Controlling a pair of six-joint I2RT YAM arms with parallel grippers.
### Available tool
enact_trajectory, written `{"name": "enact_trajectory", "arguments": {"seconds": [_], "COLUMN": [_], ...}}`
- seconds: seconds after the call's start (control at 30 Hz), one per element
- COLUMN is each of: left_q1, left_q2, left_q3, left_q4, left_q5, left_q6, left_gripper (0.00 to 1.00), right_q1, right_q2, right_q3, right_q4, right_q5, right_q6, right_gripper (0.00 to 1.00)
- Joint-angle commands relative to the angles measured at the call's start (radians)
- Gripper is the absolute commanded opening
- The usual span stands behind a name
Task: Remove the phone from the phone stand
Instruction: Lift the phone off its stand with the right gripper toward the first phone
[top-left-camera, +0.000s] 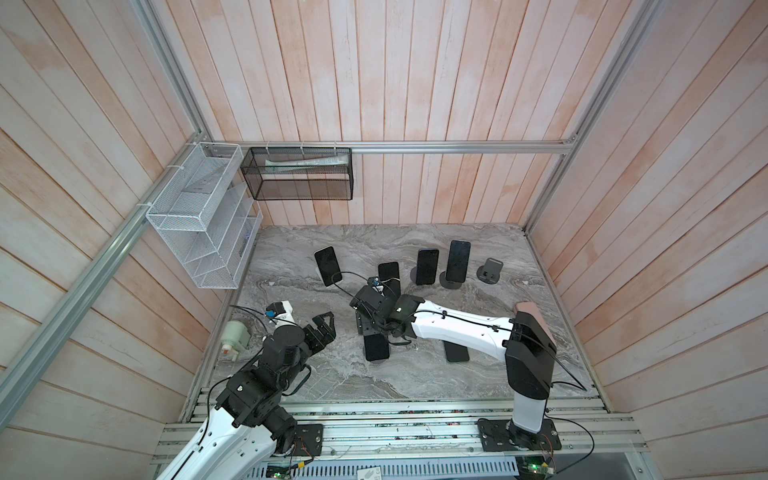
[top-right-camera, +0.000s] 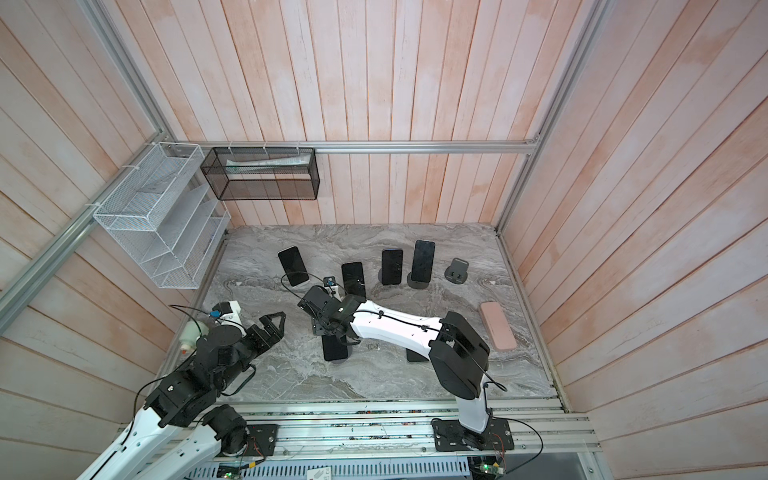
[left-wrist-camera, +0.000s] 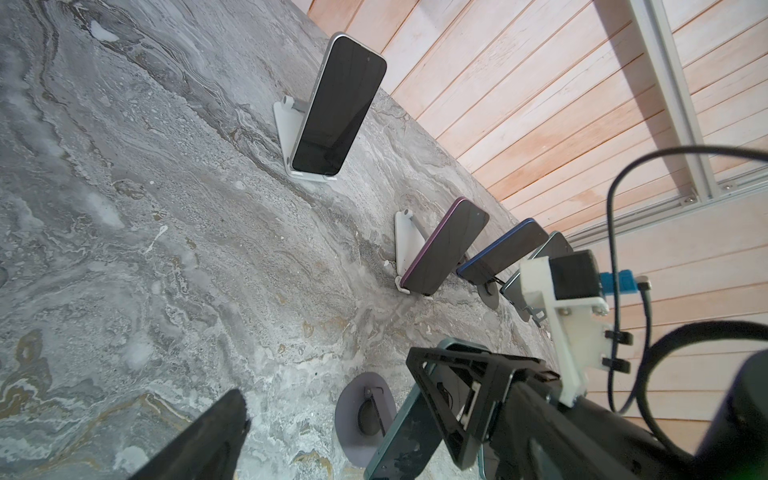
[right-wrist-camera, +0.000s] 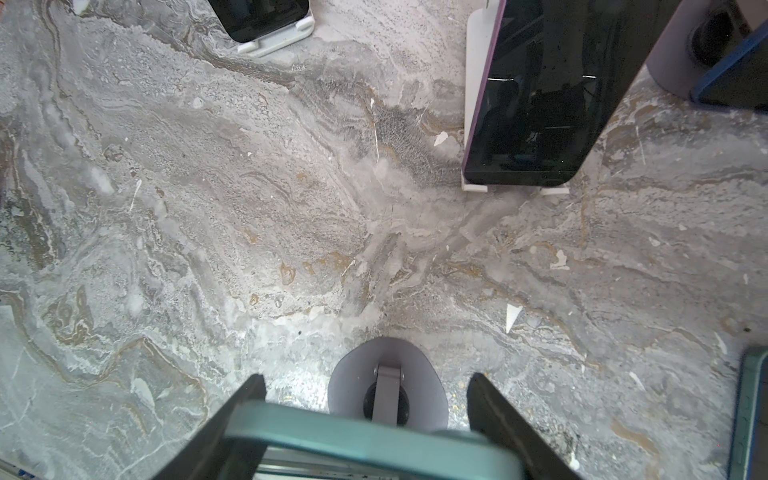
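In both top views the right arm hides the contact. The right wrist view shows the right end effector straddling the top edge of the teal phone. The phone leans on its round grey phone stand on the bench. Whether the fingers grip it cannot be told. The left end effector hangs wide open, well apart.

Both top views look from high above the robot's side of the marble worktop, steeply down and forward to the plank back wall. They stand far enough off to take in the whole surface, and they share almost everything. The left wrist view sits low, looking slantwise across the worktop at the propped phones. The right wrist view looks nearly straight down, very close, past the right hand. Both wrist views share the purple-edged phone and the round grey stand base.
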Motion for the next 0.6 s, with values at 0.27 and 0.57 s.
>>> {"name": "enact_trajectory", "arguments": {"seconds": [0.27,0.57], "left_q1": [0.000,-0.001], "left_q2": [0.021,0.037], "left_q3": [0.023,0.028], "left_q4": [0.033,0.043], "left_q5": [0.012,0.016], "left_q6": [0.020,0.035], "left_gripper": [0.99,0.99], "right_q1": [0.009,0.008], "right_q2": [-0.120,-0.214], "right_q3": [-0.018,-0.043], "right_q4": [-0.018,-0.031], "right_q5": [0.037,0.132], "right_q6": [-0.029,-0.039], "right_gripper": [0.66,0.66]}}
